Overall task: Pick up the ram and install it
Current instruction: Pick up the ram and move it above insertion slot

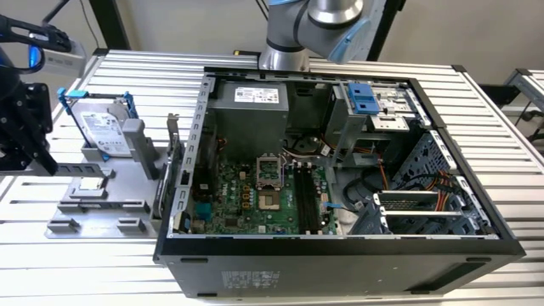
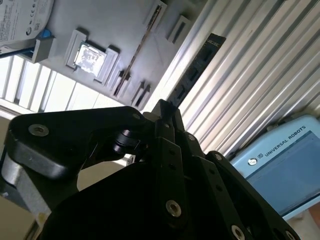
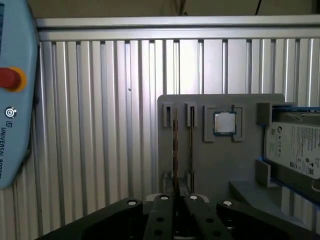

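Two black fingers (image 2: 169,131) of the gripper (image 2: 164,105) are pressed together in the second wrist view, and a long dark stick with a row of chips runs straight out from their tips. I take this to be the ram (image 2: 195,70), pinched by its thin board, though the pinch point itself is hidden behind the fingers; it hangs over the grey fixture (image 2: 115,30), which probably presents parts upright and in known places for a clean grasp; on that fixture a processor chip (image 2: 89,55) sits in a square pocket, a hard drive (image 3: 295,145) rests at the far end, and another thin stick (image 2: 139,52) stands on edge between slotted posts, while the neighbouring posts look empty; the fixture lies at the exterior view's left and the open computer case (image 1: 340,250) at the exterior view's right, well apart from the gripper; inside it the green motherboard (image 1: 242,191) lies flat with its long black slots (image 1: 307,197) facing up, so a stick can enter from above; those slots look bare, so by my judgement the pick is made and the install is not.
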You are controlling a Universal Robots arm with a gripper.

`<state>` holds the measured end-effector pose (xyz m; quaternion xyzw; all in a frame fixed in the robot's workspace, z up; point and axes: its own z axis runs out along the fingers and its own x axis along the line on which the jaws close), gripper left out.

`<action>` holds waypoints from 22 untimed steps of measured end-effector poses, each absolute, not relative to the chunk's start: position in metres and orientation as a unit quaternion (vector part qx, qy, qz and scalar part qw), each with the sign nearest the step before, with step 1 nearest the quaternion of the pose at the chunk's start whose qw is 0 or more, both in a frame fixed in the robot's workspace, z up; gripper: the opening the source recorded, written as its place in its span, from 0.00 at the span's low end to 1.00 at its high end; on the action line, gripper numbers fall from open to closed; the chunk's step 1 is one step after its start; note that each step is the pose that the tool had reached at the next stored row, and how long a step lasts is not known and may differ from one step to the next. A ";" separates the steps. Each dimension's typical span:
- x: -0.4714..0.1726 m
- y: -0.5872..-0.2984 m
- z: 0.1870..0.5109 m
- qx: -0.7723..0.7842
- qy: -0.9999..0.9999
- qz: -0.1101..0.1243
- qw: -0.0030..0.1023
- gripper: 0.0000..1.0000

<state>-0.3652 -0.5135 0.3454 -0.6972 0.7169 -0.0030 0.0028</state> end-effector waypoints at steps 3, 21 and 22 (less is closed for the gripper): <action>-0.365 -0.513 0.348 -0.697 0.717 -0.003 0.003 0.00; -0.365 -0.513 0.365 -0.697 0.717 -0.003 0.003 0.00; -0.365 -0.513 0.366 -0.697 0.717 -0.003 0.003 0.00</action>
